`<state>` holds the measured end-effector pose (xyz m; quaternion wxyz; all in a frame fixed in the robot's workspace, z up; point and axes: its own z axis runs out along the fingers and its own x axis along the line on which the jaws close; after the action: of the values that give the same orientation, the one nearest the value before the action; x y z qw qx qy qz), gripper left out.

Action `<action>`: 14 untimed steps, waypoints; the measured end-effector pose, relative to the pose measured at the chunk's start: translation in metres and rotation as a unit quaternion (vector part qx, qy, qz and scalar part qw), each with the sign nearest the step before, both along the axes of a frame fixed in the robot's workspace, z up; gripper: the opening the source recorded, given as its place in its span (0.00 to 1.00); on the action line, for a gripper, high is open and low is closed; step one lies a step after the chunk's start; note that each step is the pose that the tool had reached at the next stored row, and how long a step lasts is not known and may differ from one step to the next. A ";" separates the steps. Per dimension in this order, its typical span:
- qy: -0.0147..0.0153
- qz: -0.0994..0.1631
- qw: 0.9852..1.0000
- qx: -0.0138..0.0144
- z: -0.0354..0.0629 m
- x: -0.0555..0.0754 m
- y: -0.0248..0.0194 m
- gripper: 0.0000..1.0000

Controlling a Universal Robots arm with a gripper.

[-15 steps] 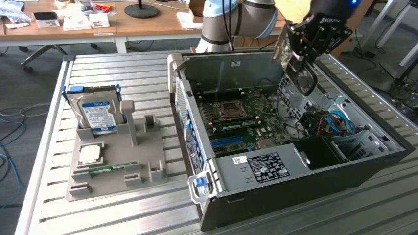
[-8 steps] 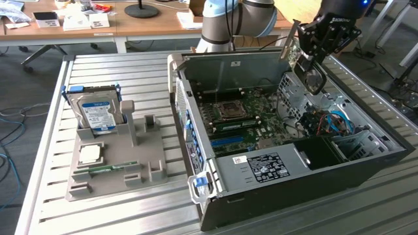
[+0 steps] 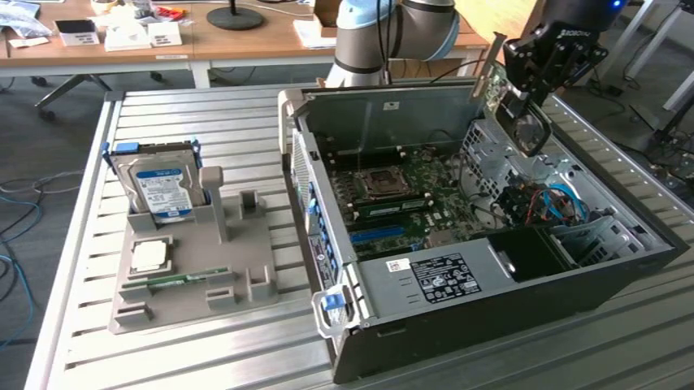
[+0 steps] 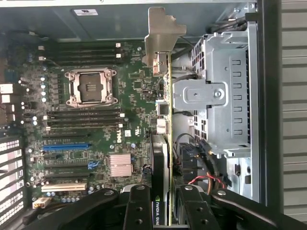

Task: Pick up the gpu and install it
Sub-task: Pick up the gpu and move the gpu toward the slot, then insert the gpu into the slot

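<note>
The gpu (image 3: 528, 126) hangs tilted above the back right corner of the open computer case (image 3: 607, 280); its silver bracket (image 3: 488, 69) points up. My gripper (image 3: 525, 97) is shut on the card from above. In the wrist view the gpu (image 4: 160, 153) appears edge-on, held between my two black fingers (image 4: 139, 208), and my gripper (image 4: 165, 211) holds it over the green motherboard (image 4: 139, 86), beside the grey drive cage (image 4: 216, 96). Its bracket (image 4: 160, 33) reaches toward the case's rear wall. The card is above the board, not seated in a slot.
On the exterior view's left, a grey fixture (image 3: 201, 280) on the slatted metal table (image 3: 195, 122) holds a blue-labelled hard drive (image 3: 162, 185), a processor (image 3: 149, 256) and a green memory stick (image 3: 174, 281). Inside the case lie the processor socket (image 4: 90, 86), a blue slot (image 4: 67, 145) and cables (image 3: 553, 203).
</note>
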<state>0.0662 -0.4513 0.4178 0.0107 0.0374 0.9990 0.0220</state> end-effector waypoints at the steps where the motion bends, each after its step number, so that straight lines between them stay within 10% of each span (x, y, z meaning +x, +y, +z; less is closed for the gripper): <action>1: 0.000 0.000 1.000 0.000 0.0000 0.000 -0.0001 0.27; 14: 0.000 0.000 1.000 0.000 0.0000 0.002 -0.0001 0.27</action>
<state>0.0680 -0.4514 0.4178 0.0107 0.0374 0.9990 0.0220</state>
